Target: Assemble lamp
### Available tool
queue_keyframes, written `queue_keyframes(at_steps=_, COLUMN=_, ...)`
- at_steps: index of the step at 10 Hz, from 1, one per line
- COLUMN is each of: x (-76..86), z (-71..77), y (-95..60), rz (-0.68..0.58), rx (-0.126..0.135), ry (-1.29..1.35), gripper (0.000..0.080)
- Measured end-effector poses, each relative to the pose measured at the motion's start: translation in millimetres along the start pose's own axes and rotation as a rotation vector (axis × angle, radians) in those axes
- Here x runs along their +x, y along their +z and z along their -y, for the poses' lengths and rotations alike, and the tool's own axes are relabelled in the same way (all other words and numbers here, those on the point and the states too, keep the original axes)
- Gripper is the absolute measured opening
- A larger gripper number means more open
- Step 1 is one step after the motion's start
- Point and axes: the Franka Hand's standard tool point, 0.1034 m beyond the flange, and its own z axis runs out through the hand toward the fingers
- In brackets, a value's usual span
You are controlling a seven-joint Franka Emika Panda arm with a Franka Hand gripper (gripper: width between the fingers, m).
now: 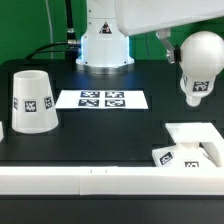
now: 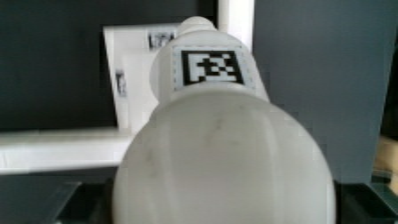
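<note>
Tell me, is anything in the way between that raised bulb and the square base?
Nothing visible. Only open space shows between the bulb and the base below it; the shade stands far off at the exterior view's left.

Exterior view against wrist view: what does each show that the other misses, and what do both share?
Only the exterior view: the shade, standing at the exterior view's left, and the marker board. Only the wrist view: both gripper fingers, a tan thing at the right edge, and the tag on the bulb in close-up. Both: the bulb, raised off the table, and probably the base, a white tagged shape behind it in the wrist view.
</note>
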Motion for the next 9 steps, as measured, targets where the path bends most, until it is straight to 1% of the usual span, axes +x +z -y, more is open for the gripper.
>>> queue_keyframes(at_steps=1, x=2.0, z=-2.6, y=-2.2, rz=-0.062, rx=-0.016, ry=-0.036, gripper=0.0573)
queue_keyframes(at_steps=2, x=10.5, z=-5.4, y=-5.8, rz=-0.153, rx=-0.026, ry=-0.049, gripper=0.0573)
queue_keyframes(at_steps=3, x=14.9, z=-7.9, y=-6.2, rz=-0.234, rx=-0.035, ry=-0.053, gripper=0.0573)
queue_keyframes(at_steps=4, x=12.4, z=-8.8, y=-2.1, rz=-0.262, rx=-0.039, ry=-0.053, gripper=0.0573)
queue_keyframes(at_steps=6, x=11.3, z=-9.9, y=1.6, rz=-0.261, rx=-0.041, ry=-0.054, gripper=0.0573)
queue_keyframes(at_steps=7, x=8.4, z=-12.1, y=8.8, rz=-0.259, rx=-0.044, ry=-0.062, gripper=0.0573)
queue_keyframes(at_steps=9, x=4.5, z=-8.7, y=14.3, rz=-0.261, rx=-0.046, ry=-0.069, gripper=0.0573)
